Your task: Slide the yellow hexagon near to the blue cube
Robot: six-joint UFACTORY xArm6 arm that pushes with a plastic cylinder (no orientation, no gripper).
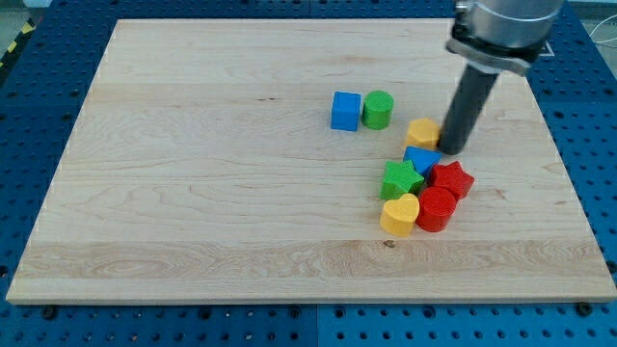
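Wooden board (193, 173) on a blue pegboard table (29, 96), most of it bare; blocks gathered right of centre. No claw on this arm, so nothing to open or close and nothing held: only a dark rod, with my tip (451, 151) down at the board surface. Decisive relation: yellow hexagon (423, 132) directly left of my tip, touching or just short of it (too close to tell), so tip on the block's right side. Blue cube (345, 111) further left and slightly farther back, with a green cylinder (377, 110) touching or just beside its right face, lying between hexagon and cube. Probable need, judged from this layout: a push leftward and a little away toward the far side, the tip already placed on the correct side for it. Risk: hexagon meeting the green cylinder first rather than the cube. Hexagon itself: small, flat-topped, orange-yellow, low profile, facets only faintly legible. Nearer than the hexagon, a tight cluster: blue triangular block (421, 158) just below it, green star (400, 179), red star (451, 178), red cylinder (436, 208), yellow heart (399, 214), all touching or nearly so.
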